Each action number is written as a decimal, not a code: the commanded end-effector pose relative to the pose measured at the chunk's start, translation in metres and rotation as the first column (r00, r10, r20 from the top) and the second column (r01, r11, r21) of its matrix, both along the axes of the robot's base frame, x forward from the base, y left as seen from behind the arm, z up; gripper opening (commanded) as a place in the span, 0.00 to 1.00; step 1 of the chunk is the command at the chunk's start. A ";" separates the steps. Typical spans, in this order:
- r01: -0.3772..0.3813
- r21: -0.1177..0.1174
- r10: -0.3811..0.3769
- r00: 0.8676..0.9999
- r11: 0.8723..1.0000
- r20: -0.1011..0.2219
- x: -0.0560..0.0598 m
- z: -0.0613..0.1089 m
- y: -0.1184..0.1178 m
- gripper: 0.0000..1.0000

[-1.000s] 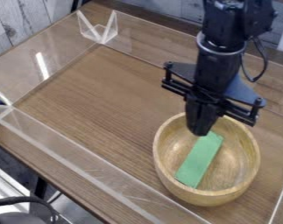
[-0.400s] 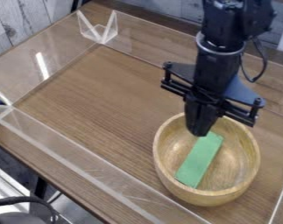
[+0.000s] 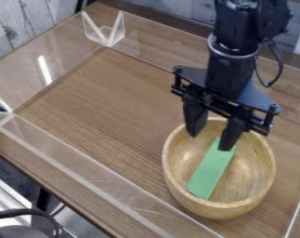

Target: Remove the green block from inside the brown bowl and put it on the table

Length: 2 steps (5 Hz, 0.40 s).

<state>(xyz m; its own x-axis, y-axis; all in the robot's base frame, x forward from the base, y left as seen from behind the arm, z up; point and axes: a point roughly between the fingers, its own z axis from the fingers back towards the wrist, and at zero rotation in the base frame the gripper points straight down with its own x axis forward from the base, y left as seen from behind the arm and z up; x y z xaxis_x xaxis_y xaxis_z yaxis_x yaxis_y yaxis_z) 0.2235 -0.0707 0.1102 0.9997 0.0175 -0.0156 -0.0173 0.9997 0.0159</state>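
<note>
The green block (image 3: 213, 174) lies slanted inside the brown bowl (image 3: 177, 178), which stands at the near right of the table (image 3: 109, 102). My black gripper (image 3: 211, 137) points straight down over the bowl's far side, open, with its fingers spread above the block's upper end. Nothing is held between the fingers. The fingertips hang at about rim height, and I cannot tell whether they touch the block.
Low clear acrylic walls (image 3: 65, 163) border the tabletop on the near and left sides. A clear bracket (image 3: 105, 33) stands at the back left corner. The arm's black cable (image 3: 274, 56) hangs at the right.
The gripper's fingers were together over the block and have now spread apart. The arm, the block and the bowl have stayed where they were.
</note>
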 end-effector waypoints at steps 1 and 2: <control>-0.003 -0.019 0.004 0.999 1.000 0.054 0.010 0.011 -0.002 1.00; -0.002 -0.017 0.003 0.999 1.000 0.041 0.011 0.004 -0.003 1.00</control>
<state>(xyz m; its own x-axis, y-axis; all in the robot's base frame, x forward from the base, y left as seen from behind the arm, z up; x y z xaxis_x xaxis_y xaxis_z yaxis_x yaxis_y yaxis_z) 0.2270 -0.0725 0.1039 0.9997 0.0191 -0.0156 -0.0189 0.9998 0.0113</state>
